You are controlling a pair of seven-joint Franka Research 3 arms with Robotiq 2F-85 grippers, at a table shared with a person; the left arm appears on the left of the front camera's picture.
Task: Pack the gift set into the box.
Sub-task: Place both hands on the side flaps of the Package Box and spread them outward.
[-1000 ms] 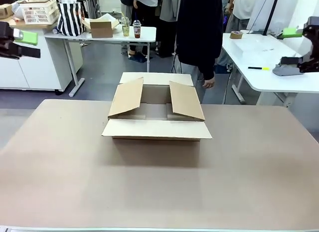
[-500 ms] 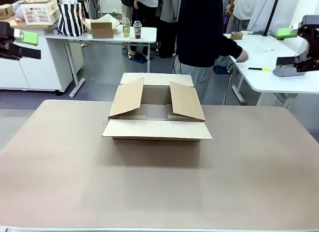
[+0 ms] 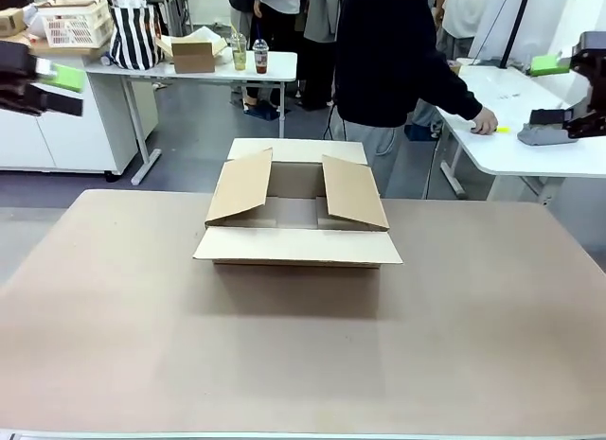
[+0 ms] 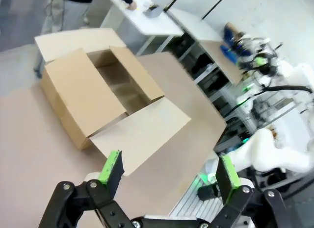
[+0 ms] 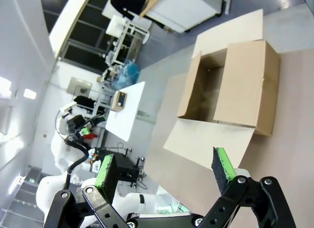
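The box [image 3: 296, 222] stands open in the middle of the tan table. Its near and far flaps are folded out flat, and its two side flaps lean in over the opening. The gift set is out of view. High at the left edge my left gripper [image 3: 62, 90] hangs open, well away from the box. My right gripper [image 3: 549, 99] is open high at the right edge. From the left wrist, the left gripper [image 4: 169, 170] shows green pads [image 4: 112, 165] spread wide short of the box [image 4: 105, 95]. From the right wrist, the right gripper [image 5: 164, 171] is also spread, with the box [image 5: 230, 86] beyond it.
A person [image 3: 383, 61] stands behind the box, one hand [image 3: 485, 123] on the white side table [image 3: 511, 151] by a yellow marker [image 3: 499, 130]. A far table holds a small tan carton [image 3: 194, 52], two cups [image 3: 248, 52] and a striped bag [image 3: 134, 33].
The person's hand has swung from their side out onto the white side table. My left gripper has shifted slightly and looks blurred. The box has not moved.
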